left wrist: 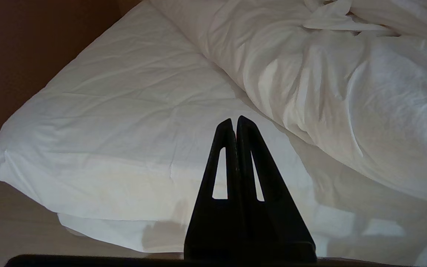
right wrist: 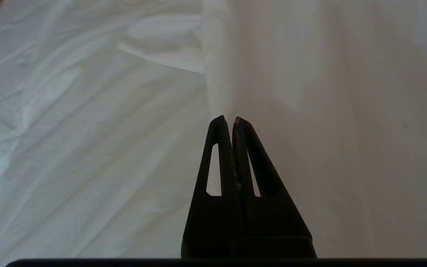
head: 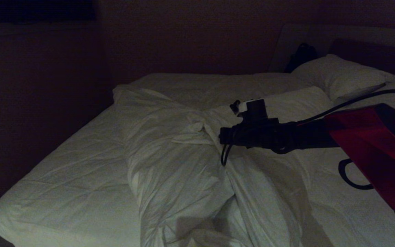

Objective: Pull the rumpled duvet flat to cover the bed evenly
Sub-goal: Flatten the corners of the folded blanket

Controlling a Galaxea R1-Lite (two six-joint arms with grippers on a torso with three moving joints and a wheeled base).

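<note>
The duvet (head: 177,161) lies bunched in a thick creased ridge down the middle of the bed (head: 74,171), from the far edge to the near edge. My right arm reaches in from the right, with the right gripper (head: 222,136) just above the middle of the ridge. In the right wrist view that gripper (right wrist: 228,119) is shut with nothing in it, over the duvet's (right wrist: 87,129) folds. My left gripper (left wrist: 234,119) is also shut and empty. It is parked over the near left part of the mattress (left wrist: 124,111), beside the duvet (left wrist: 347,74).
White pillows (head: 341,75) lie at the far right against the dark headboard (head: 369,51), with a dark object (head: 302,55) beside them. A dark wall (head: 46,85) runs along the bed's left side. Pale floor (left wrist: 13,230) shows by the near left corner.
</note>
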